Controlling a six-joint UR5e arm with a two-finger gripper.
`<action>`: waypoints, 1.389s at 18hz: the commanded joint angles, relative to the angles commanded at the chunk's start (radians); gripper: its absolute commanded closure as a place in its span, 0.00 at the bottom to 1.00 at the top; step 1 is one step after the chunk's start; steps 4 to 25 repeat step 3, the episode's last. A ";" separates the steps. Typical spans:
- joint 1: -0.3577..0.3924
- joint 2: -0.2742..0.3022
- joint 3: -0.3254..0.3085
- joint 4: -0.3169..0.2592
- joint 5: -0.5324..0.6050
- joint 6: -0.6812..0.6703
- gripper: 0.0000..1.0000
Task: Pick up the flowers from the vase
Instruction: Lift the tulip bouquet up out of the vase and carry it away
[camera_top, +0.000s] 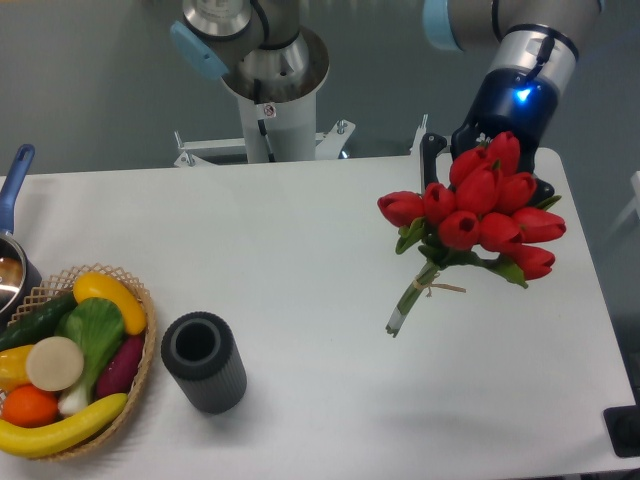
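The flowers (485, 212), a bunch of red tulip buds with green leaves and tied green stems, hang tilted in the air over the right side of the table, stem ends pointing down and left. My gripper (484, 172) is behind the buds and shut on the bunch. One black finger (432, 160) shows to the left of the buds; more black gripper parts show above and to the right of them. The vase (204, 362), a dark grey ribbed cup, stands upright and empty at the front left, far from the gripper.
A wicker basket (140, 345) with a banana, an orange, green and purple produce sits at the front left, next to the vase. A metal pot with a blue handle (14, 178) is at the left edge. The arm's base (270, 110) stands behind the table.
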 joint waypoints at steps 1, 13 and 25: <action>0.000 0.000 -0.002 0.000 0.002 0.008 0.64; -0.002 0.000 -0.002 0.000 0.002 0.011 0.64; -0.002 0.000 -0.002 0.000 0.002 0.011 0.64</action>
